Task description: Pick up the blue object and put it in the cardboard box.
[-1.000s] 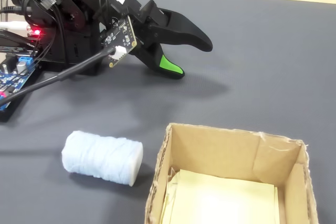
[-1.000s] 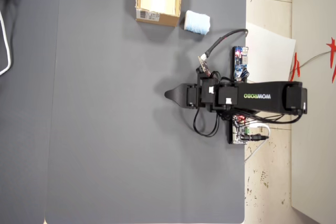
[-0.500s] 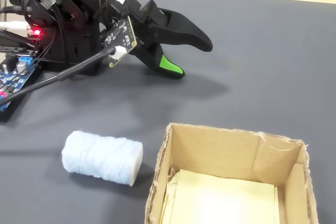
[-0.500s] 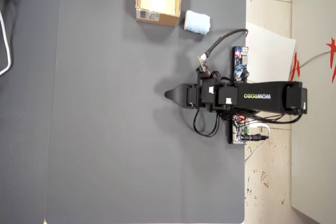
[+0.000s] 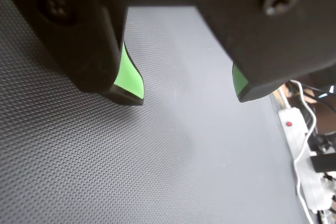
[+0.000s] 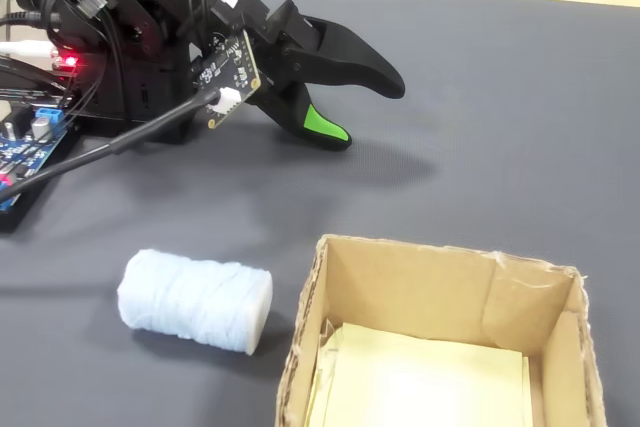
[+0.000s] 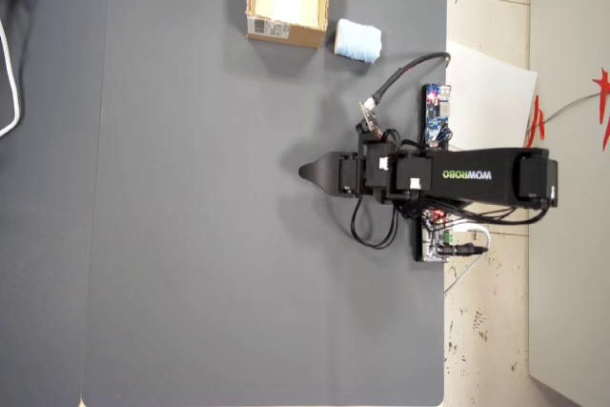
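Nothing of the task looks done yet. The blue object (image 6: 195, 300) lies on the bench (image 6: 500, 97) at lower left of the fixed view, just beside the cardboard box (image 6: 440, 277), not in it. The hand (image 6: 372, 112) hangs at upper centre, jaws parted and empty. Only the wrist view shows the gap between its green pads (image 5: 128, 77); only the overhead view shows the box's white label (image 7: 272, 28).

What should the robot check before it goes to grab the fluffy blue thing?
1. Black gripper with green pads open: ok, a clear gap shows between the tips.
2. Gripper empty: ok.
3. Pale blue soft roll free to grab: ok, it lies alone on the grey mat.
4. Tan cardboard box open on top: ok.
5. Roll apart from the box: ok, a small gap.
6. Gripper near the roll: not ok, it is far off.
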